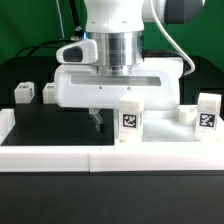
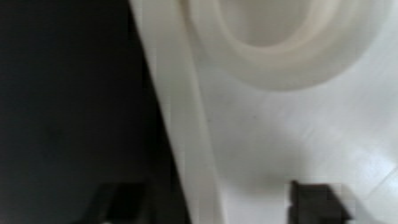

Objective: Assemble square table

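- Pincer (image 2: 219, 203) straddles the square table top (image 2: 267, 110) at its edge, fingers apart, not clamped.
- Dark worktop (image 1: 50, 125) lies open beside that edge; one leg (image 1: 130, 120) stands near.

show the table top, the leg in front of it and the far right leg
table top (image 1: 160, 90), exterior view, front side
front leg (image 1: 130, 121), exterior view, tagged face
far right leg (image 1: 208, 116), exterior view, tagged face

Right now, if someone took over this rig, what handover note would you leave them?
Gripper: open, jaws straddling the rim of the large white plastic square tabletop, no firm clamp visible.
Small white block legs: two at the exterior view's left, one in front, one at the right, only the left two apart from the top.
Done: two legs fitted.
Left: the two legs at left.
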`<state>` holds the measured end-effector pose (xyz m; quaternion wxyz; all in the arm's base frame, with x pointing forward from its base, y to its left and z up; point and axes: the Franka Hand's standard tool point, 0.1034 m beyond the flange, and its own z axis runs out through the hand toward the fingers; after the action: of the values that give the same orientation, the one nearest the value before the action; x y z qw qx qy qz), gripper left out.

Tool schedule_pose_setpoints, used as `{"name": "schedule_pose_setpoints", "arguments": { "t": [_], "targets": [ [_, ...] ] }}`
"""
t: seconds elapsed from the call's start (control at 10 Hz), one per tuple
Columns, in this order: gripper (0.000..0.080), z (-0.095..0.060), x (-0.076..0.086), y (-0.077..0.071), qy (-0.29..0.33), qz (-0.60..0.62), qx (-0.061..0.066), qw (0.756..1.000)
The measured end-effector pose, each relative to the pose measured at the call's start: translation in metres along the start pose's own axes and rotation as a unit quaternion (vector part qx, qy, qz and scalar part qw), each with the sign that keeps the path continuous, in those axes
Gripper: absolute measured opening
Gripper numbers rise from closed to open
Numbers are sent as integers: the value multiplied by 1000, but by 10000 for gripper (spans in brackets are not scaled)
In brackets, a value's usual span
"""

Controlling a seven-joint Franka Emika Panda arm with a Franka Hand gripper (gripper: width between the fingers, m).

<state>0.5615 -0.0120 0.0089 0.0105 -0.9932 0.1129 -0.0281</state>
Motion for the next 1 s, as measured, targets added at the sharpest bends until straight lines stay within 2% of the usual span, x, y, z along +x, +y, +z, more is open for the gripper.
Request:
{"name": "schedule_pose_setpoints", "arguments": {
  "t": [0.1,0.2,1.0],
  "targets": [
    [216,0,0,0,0,0,0,1000],
    [80,0,0,3,-1,-5,-2,1000],
    [80,0,-1,3,-1,-15,-2,1000]
  ]
}}
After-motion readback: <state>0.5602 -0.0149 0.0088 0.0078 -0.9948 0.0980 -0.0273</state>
